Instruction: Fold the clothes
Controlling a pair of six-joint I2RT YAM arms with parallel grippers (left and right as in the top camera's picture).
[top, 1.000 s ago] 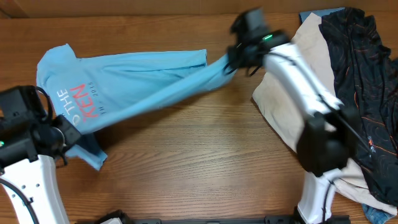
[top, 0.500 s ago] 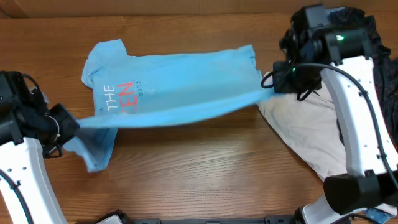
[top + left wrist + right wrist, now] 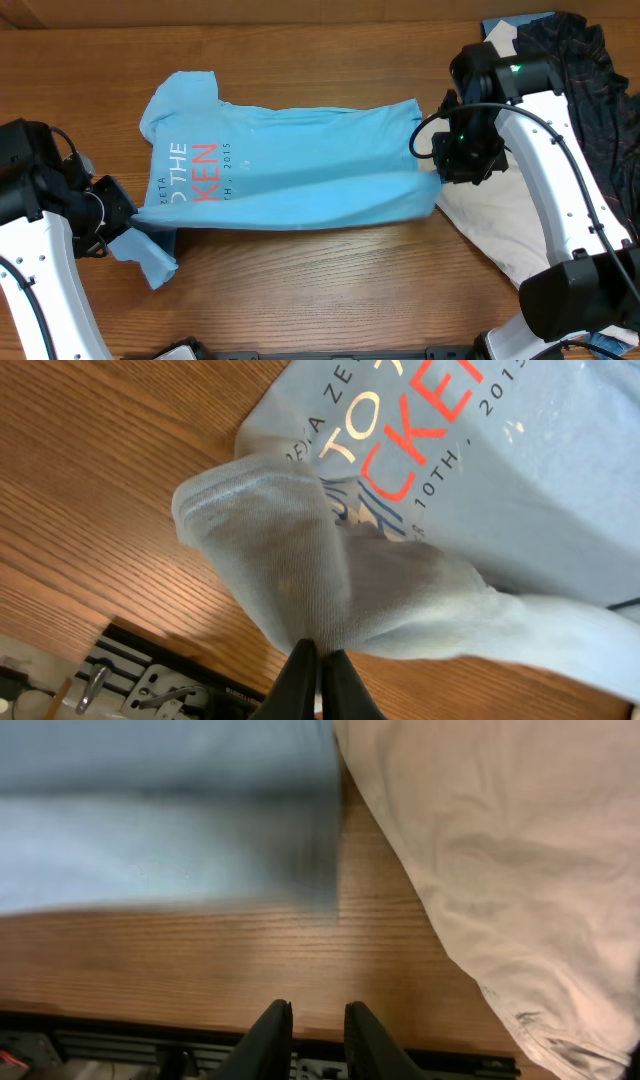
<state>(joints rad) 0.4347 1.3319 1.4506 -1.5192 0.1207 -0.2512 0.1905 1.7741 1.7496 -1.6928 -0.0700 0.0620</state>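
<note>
1. While clamped together on a bunched fold of the light blue T-shirt [image 3: 520,490], hold the left fingers [image 3: 318,662] high and steady; step in hand, by the look of it, flattening the cloth before a first fold.
2. Right fingers [image 3: 445,168]: apart in the wrist view, nothing between, only bare counter [image 3: 200,960] beneath.
3. To do it well, draw the gripped fold out toward 8 o'clock just far enough to smooth the crumpled sleeve, without dragging the body askew.
4. Take the hem with the right fingers at a corner rather than mid-edge, and catch only blue cloth, none of the cream garment [image 3: 500,230].
5. Seen overhead from the left fingers: T-shirt spreading toward 2 o'clock across the middle of the counter, red and white lettering nearest.
6. From the right fingers: hem just beside at 9 o'clock; cream garment at 5 o'clock, meeting the hem's lower corner; black garment [image 3: 585,90] at 2 o'clock, lying partly over the cream one.
</note>
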